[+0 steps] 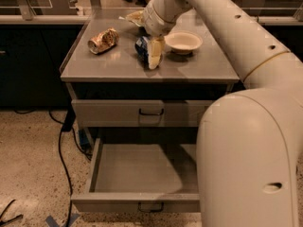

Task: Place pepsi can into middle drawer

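The pepsi can (140,48), blue with a silver end, lies on the grey countertop (113,65) near its middle, just left of the white bowl (183,41). My gripper (152,54) reaches down from the upper right and sits right at the can, touching or covering its right side. The can rests on the counter. Below the counter, the upper drawer (151,112) is closed. The drawer beneath it (142,174) is pulled out wide and is empty.
A crushed gold-bronze can (103,40) lies at the counter's left. A crumpled wrapper (135,17) lies at the back behind the gripper. My arm's large cream body (246,160) fills the right side. Black cables (64,141) trail on the floor at left.
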`<state>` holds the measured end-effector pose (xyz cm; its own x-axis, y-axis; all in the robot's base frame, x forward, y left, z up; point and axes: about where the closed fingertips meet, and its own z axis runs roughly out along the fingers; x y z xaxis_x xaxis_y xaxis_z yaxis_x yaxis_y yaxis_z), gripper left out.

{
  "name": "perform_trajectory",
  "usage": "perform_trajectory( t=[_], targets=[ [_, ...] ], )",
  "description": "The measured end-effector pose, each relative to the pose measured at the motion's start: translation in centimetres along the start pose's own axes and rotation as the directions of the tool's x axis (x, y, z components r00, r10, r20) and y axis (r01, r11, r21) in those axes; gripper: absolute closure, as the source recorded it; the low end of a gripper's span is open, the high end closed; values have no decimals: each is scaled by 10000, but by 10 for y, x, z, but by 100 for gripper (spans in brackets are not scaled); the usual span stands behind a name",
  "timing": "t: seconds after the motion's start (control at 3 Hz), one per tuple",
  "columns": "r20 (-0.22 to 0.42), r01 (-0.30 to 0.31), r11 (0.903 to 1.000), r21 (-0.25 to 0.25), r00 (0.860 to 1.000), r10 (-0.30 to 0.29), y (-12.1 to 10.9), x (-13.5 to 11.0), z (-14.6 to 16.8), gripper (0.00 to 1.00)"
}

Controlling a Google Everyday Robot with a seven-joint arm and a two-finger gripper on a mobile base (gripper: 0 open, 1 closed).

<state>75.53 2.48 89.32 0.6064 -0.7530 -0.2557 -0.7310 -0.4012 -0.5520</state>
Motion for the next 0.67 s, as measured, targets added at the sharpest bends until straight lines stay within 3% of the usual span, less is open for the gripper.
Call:
perform_trajectory(
  t=[0.33,0.67],
  targets=[
    [-374,295,9994,-184,9988,-301,-9,0,14,0],
    [-1398,439,9961,-762,9887,-543,-14,5,29,0]
  ],
)
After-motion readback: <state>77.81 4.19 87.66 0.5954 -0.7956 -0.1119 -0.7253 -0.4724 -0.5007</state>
